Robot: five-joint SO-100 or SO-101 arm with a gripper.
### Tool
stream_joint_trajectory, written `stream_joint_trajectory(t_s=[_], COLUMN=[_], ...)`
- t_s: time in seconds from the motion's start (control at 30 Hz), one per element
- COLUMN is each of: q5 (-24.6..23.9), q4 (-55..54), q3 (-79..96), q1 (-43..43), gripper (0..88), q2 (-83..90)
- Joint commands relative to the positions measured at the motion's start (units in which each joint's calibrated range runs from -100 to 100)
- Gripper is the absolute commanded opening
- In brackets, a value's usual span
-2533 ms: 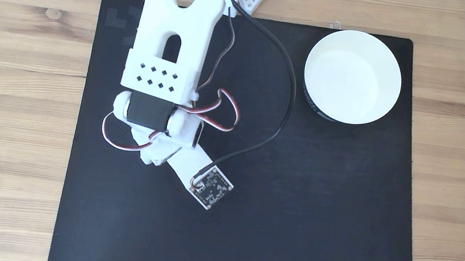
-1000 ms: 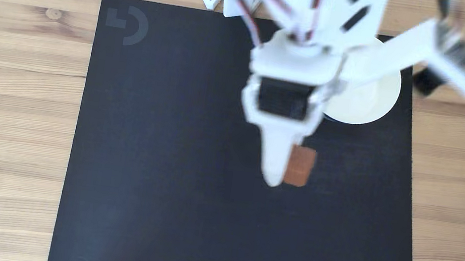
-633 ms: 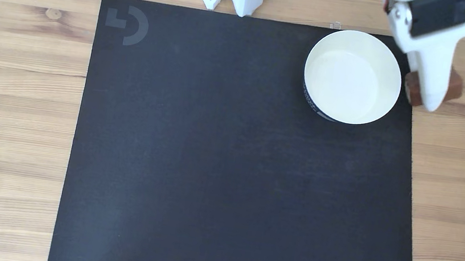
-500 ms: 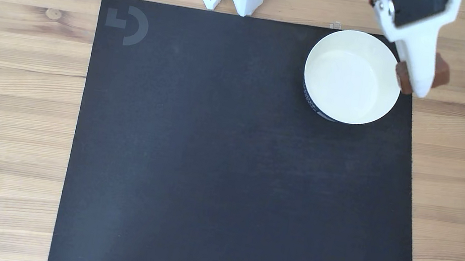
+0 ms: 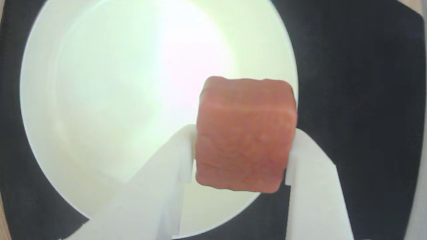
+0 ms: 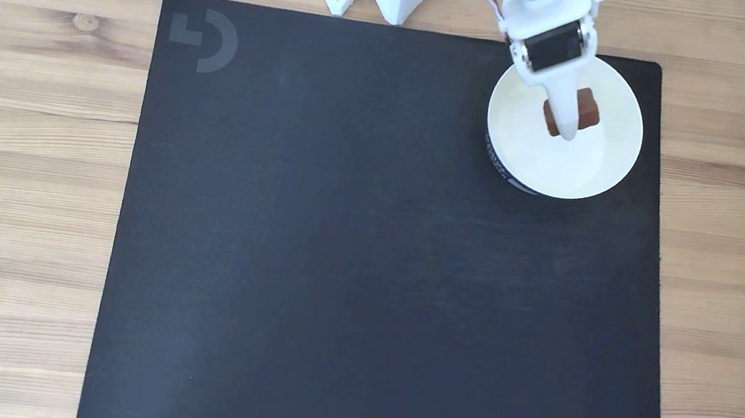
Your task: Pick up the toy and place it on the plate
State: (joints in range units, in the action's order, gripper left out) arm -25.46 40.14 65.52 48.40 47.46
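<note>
Where half a second ago the gripper [image 6: 569,120] was hanging past the plate's [image 6: 608,164] right rim in the fixed view, it is now sitting over the white basin, toy [image 6: 588,113] still pinched. Wrist view: both white fingers [image 5: 173,156] are pressing the toy's [image 5: 245,133] two flanks, jaws spread just to its width, block projecting beyond the tips. Plate [image 5: 100,116] is lying below and left of the jaws, black mat [image 5: 360,83] to their right. The toy is not touching the plate floor. Mat [image 6: 364,273] unchanged.
</note>
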Motion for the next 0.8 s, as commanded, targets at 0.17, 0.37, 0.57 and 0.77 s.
stream_joint_trajectory(t_s=[0.17,0.37,0.57,0.77], q5=[-0.5,-0.5,-0.5,-0.5], q4=[-7.7,-7.5,-7.2,-7.3], q3=[5.8,6.6,6.6,6.0], q1=[4.3,4.3,4.4,3.8], gripper=[3.0,18.9,25.6,25.5], q2=[0.8,1.2,1.3,1.6])
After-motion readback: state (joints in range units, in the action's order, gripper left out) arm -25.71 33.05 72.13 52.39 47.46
